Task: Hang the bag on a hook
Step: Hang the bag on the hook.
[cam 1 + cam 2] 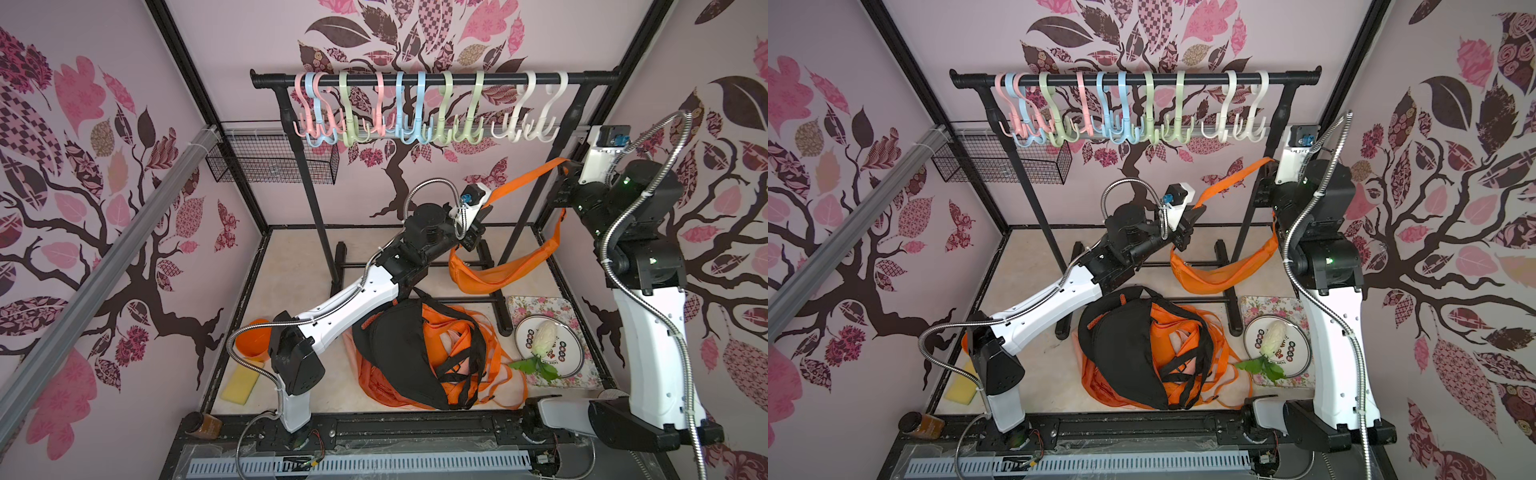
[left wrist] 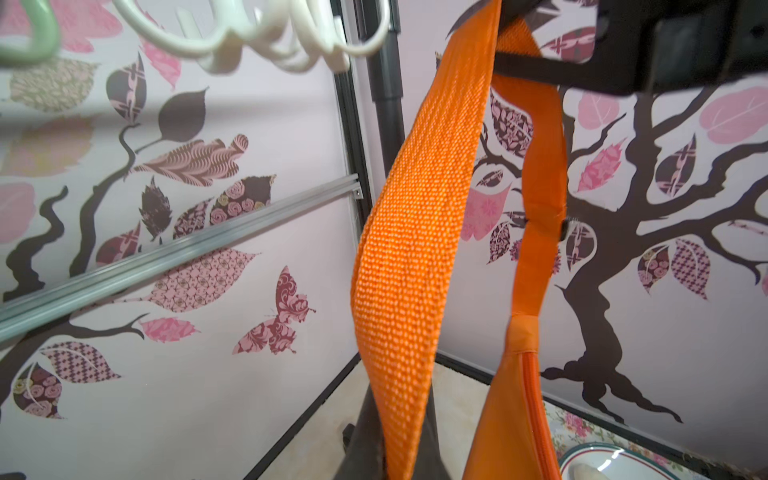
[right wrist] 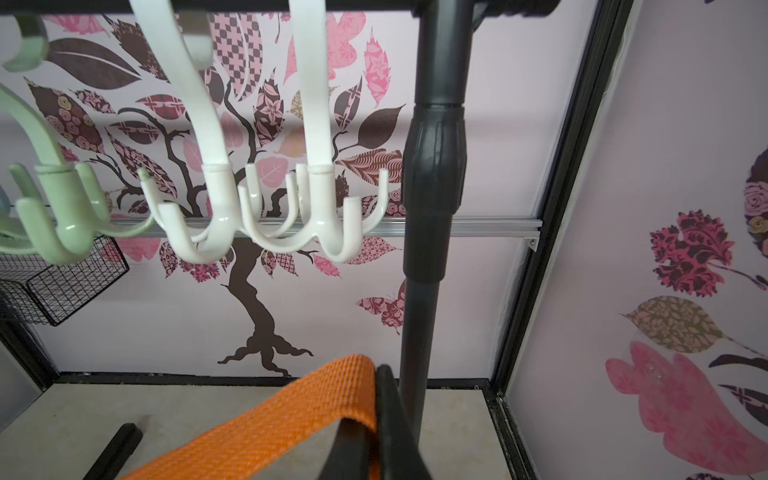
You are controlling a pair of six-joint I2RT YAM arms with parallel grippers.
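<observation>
Left tool [image 1: 487, 207] and right tool [image 1: 564, 165] each pinch the strap [image 1: 525, 179], orange bag [image 1: 484, 275] slung low between them, white hooks [image 1: 539, 132] at eleven o'clock of the right tool; risk: strap stretched flat misses a prong, or slips from one pinch.

Lab test booth: blk frame post [image 1: 180, 62], tree wallpaper [image 1: 79, 91] walls.

Dark and red lettering in patches on the plate [image 1: 567, 336] at near right, too small to read; nothing else legible.
</observation>
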